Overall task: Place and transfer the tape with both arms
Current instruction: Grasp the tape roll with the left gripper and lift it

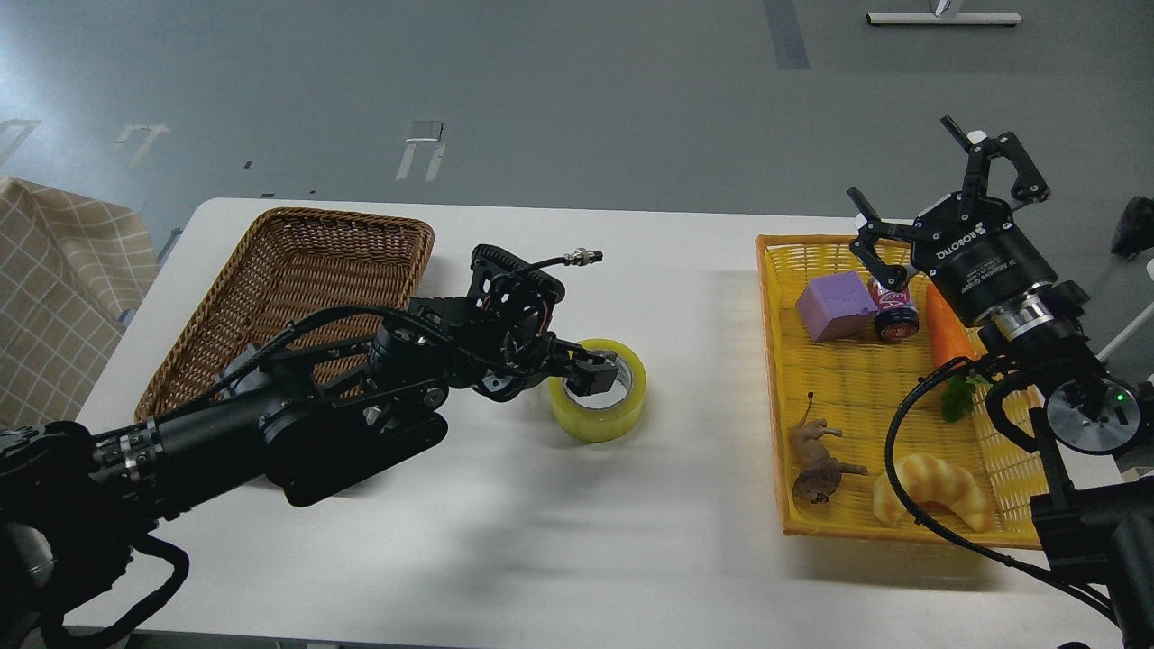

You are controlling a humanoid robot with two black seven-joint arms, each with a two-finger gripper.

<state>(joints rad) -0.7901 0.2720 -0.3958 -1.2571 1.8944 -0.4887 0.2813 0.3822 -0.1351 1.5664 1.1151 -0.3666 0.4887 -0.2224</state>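
My left gripper (590, 368) reaches in low from the left, fingers at the near-left rim of the wide roll of translucent yellow packing tape (602, 397); one finger (588, 377) sits over the grey-white core opening, but whether the fingers are actually clamped on the wall I cannot tell from this angle. The tape lies flat on the white table (505, 541), core hole up, roughly mid-table, between the two baskets and apart from both. Brown woven wicker basket (297, 270) behind my left arm, to the left. My right gripper (938, 194) is raised over the far right corner of the flat yellow woven tray (902, 379), fingers spread wide, holding nothing. In the tray: purple block (834, 306), small dark jar with red label (894, 311) just beside it, orange toy carrot (951, 333), brown toy animal (816, 460), croissant-shaped toy (933, 487). Checked beige cloth (54, 297) at far left edge.
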